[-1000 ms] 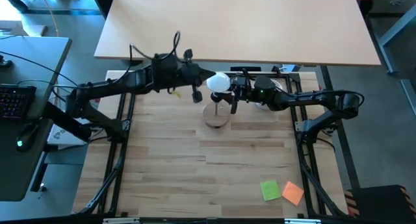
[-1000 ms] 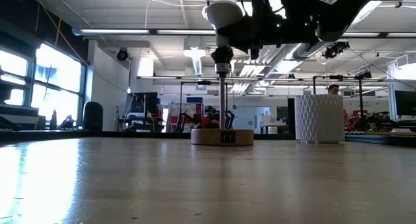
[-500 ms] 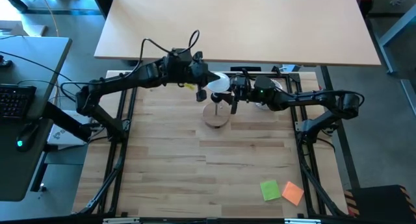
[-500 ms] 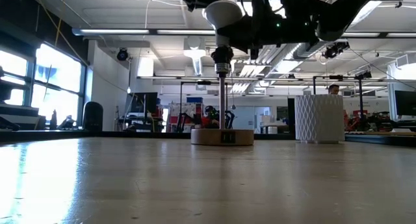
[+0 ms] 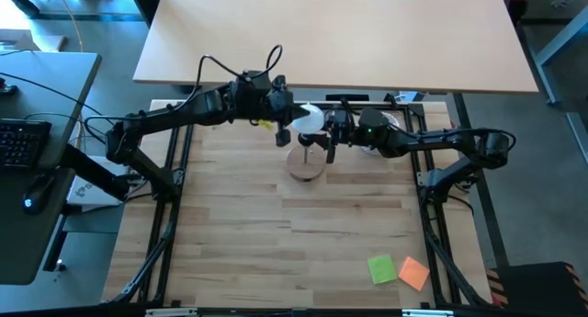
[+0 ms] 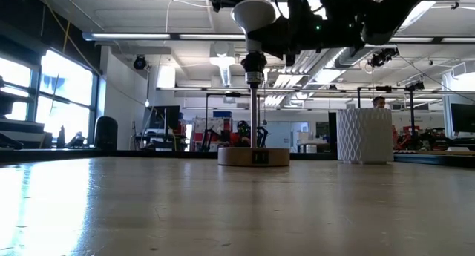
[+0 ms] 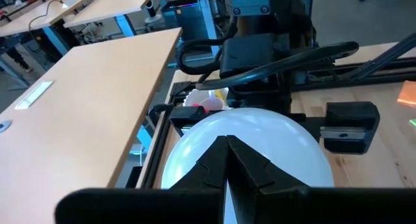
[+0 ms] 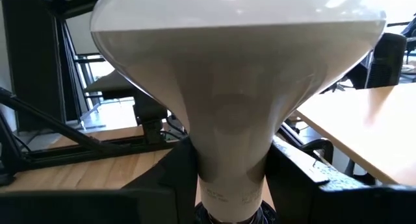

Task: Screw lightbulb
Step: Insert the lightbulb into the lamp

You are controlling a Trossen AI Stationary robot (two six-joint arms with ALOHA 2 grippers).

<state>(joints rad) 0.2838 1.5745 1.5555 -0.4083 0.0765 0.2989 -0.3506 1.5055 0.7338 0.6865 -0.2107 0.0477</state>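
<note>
Partway there: gripping the lightbulb [image 5: 310, 118] by its neck in the half-open right pincer [image 5: 323, 126] atop the lamp base [image 6: 253, 156] socket (seating depth unclear), resting the closed, empty left pincer [image 5: 283, 131] against the globe, turning left.

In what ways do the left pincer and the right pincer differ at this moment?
The left pincer is shut, its tips pressed together against the globe of the lightbulb; the right pincer stands part open, its fingers on either side of the bulb's narrow neck. The left arm reaches in from the left, the right arm from the right. Both meet at the bulb above the lamp base.
</note>
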